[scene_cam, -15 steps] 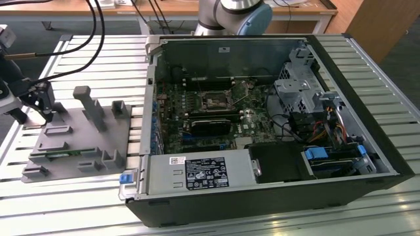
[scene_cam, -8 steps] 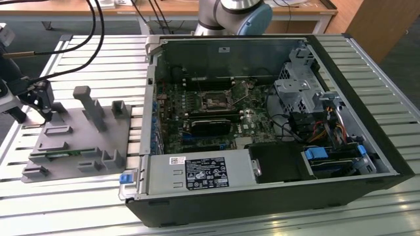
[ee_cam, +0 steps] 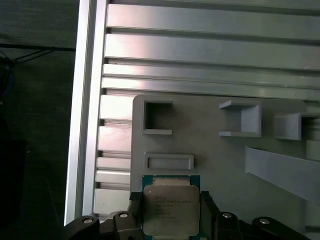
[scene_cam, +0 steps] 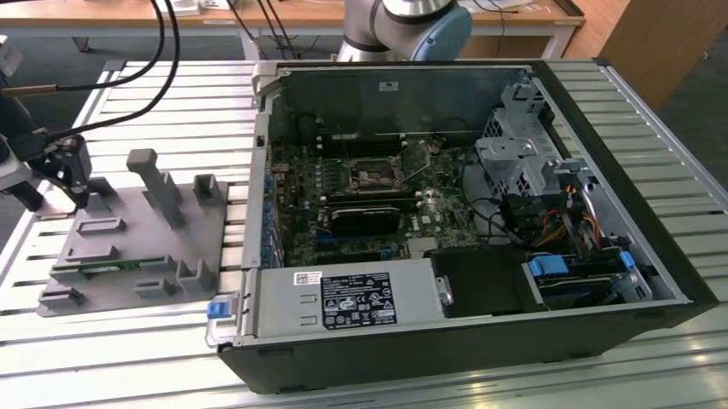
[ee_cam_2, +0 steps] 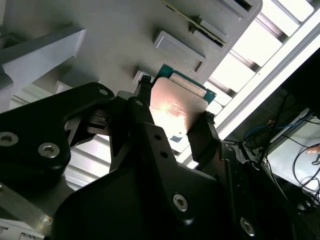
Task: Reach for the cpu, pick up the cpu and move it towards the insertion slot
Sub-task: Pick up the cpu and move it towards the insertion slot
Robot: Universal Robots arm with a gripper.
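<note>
We found the gripper [ee_cam_2: 176, 100] closed on the cpu [ee_cam_2: 172, 107], its fingers [ee_cam_2: 202, 137] wide apart and pressed against two opposite edges, just over the grey plastic tray [ee_cam: 215, 165]. The insertion slot [scene_cam: 373, 177] lay well apart, inside the open computer case [scene_cam: 455, 354].

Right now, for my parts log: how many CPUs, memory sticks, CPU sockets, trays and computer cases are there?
cpu: 1
green memory stick: 1
insertion slot: 1
grey tray: 1
computer case: 1
Total: 5
</note>
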